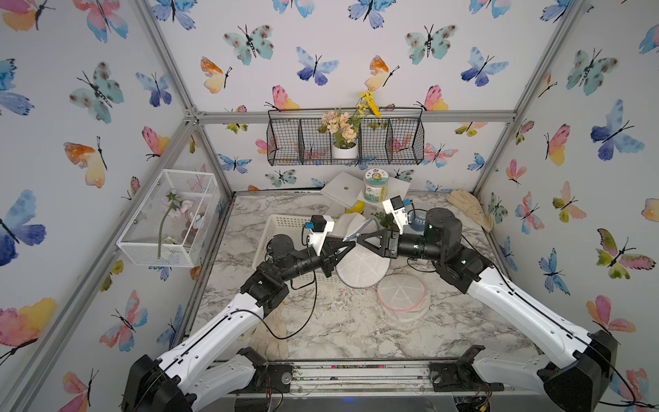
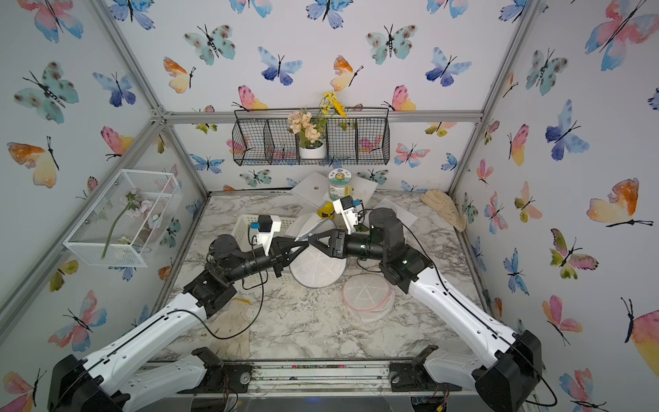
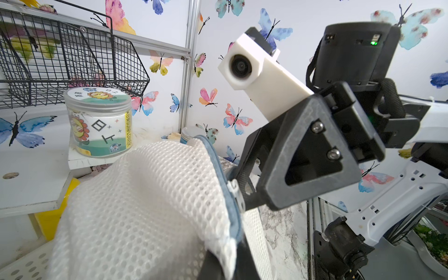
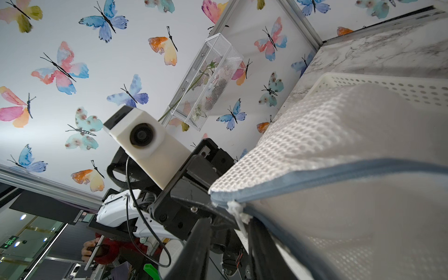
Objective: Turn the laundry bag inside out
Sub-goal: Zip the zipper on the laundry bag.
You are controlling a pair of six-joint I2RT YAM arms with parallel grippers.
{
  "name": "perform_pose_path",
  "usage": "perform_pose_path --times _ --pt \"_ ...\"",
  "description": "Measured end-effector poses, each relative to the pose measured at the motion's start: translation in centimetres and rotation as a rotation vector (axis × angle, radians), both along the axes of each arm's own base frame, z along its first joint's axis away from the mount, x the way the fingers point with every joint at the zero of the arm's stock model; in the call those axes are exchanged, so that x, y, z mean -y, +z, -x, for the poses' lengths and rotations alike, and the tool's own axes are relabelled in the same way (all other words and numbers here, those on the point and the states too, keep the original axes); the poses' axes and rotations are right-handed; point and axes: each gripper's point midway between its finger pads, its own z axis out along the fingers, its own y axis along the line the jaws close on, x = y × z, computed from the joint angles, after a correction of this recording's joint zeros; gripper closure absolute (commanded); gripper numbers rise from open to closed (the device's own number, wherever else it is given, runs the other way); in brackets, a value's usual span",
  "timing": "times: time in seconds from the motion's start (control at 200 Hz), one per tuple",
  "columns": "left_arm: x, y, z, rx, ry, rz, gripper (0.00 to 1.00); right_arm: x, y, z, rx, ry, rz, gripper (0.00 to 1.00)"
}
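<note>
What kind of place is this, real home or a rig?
Most likely a staged lab test cell, not a home: aluminium frame holding butterfly-wallpaper panels, marble-look tabletop, left arm and right arm mounted on a front rail.

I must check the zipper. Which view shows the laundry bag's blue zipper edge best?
The right wrist view: the blue zipper edge of the laundry bag runs large across the picture. The left wrist view shows a shorter, curved part. In both top views it is only a small strip.
</note>
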Motion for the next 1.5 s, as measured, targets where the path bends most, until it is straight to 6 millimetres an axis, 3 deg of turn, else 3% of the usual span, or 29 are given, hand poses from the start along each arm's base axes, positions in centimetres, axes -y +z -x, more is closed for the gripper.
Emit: perform_pose_path --times 0.27,0.526,0.716,0.901,1.221,1.502 --pt "0.0 0.0 0.0 -0.001 0.0 0.003 1.0 0.0 -0.3 -0.6 0.001 -0.026 0.007 0.86" --pt "0.0 -0.1 -0.3 -0.009 0.008 0.001 1.0 -0.1 -0.6 -1.1 0.001 -0.046 0.017 0.86" --pt "0.1 -0.3 -0.3 -0.012 0.008 -0.001 1.0 0.0 -0.7 -1.3 0.005 -0.059 0.02 0.98" --pt "0.1 -0.6 -0.4 -0.018 0.012 -0.01 1.0 0.4 -0.9 -2.0 0.018 -0.11 0.051 0.98" --pt "-0.4 -0.1 0.3 0.024 0.026 -0.016 1.0 3.4 -1.8 -3.2 0.022 -0.247 0.15 0.98" --pt "-2.3 -0.2 1.1 0.064 0.098 0.019 1.0 6.4 -5.6 -3.5 -0.082 -0.312 0.216 0.98"
